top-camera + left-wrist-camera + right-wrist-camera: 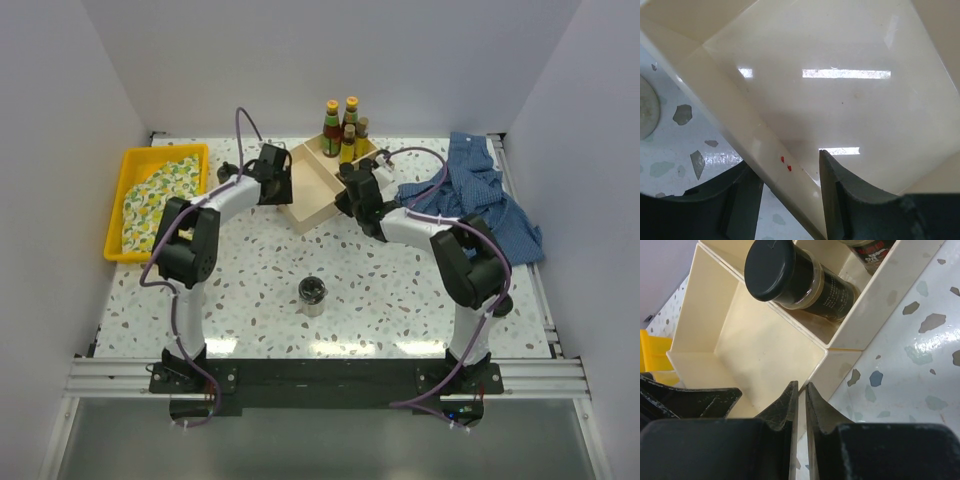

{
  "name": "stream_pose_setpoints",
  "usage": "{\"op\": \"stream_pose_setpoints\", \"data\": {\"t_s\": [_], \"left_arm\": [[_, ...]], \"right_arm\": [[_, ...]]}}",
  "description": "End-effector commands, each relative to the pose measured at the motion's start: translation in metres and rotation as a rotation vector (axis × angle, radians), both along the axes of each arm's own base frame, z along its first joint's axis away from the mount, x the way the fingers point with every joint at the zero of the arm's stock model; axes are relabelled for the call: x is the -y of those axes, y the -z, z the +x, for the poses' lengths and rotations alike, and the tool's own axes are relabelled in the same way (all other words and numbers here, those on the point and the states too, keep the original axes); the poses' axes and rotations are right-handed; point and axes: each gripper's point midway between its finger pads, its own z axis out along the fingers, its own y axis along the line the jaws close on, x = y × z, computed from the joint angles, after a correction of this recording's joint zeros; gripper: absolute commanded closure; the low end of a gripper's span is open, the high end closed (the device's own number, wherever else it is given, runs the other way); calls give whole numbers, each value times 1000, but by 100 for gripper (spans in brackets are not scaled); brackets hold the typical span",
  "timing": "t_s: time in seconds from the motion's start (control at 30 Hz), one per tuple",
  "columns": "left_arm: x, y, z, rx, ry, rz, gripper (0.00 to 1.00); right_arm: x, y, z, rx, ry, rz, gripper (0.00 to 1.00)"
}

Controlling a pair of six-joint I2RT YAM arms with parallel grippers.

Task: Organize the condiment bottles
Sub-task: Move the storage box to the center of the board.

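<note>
At the left wall of the box (318, 192), your left claw (790, 169) stands part open around it, right claw (801, 390) shut; a jerk could topple the bottles (342, 128).

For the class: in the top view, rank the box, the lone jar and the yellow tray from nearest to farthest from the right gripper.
1. The box, right at the right gripper, just to its left.
2. The jar, standing alone toward the near edge.
3. The tray, far over on the left side.
</note>
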Motion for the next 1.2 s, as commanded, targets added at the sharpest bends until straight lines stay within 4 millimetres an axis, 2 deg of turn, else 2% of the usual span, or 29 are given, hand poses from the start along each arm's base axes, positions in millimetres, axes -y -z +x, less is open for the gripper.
{"op": "stream_pose_setpoints", "data": {"t_s": [0.0,0.1,0.3,0.47,0.53,0.57,0.73,0.83,0.87,0.9,0.97,1.0,1.03,1.07,1.1,1.13,1.17], "left_arm": [[14,-15,19,52,48,-7,50],[12,-21,25,63,44,4,49],[11,-31,30,79,40,10,48],[12,-51,35,109,60,11,39],[12,-66,36,129,61,4,33],[14,-73,36,136,66,-4,26],[14,-132,32,213,65,-43,7],[6,-165,23,259,45,-45,0],[2,-172,20,266,32,-34,0],[-4,-190,14,298,21,-36,0],[-16,-200,6,312,-8,-11,0],[-25,-217,-1,343,-23,-12,0],[-34,-215,-7,340,-40,14,0],[-43,-230,-15,371,-57,17,0],[-57,-233,-18,379,-87,31,0],[-69,-227,-24,367,-115,62,0],[-79,-236,-30,389,-130,64,0]], "right_arm": [[8,-5,25,55,23,-10,89],[12,-1,28,48,30,-7,89],[5,1,32,42,-1,3,87],[2,-7,41,52,-18,-13,86],[0,-8,42,50,-25,-20,85],[0,-10,43,54,-26,-17,85],[-3,-10,42,45,-41,-14,84],[-6,-14,43,47,-59,-17,81],[-7,-17,43,50,-62,-17,79],[-7,-18,42,45,-72,-21,76],[-8,-25,40,50,-88,-28,67],[-9,-37,38,67,-97,-19,64],[-8,-42,36,76,-114,-28,59],[-10,-50,33,86,-128,-21,56],[-10,-63,27,95,-145,-11,53],[-11,-67,21,89,-166,-2,47],[-12,-74,16,94,-183,1,42]]}}
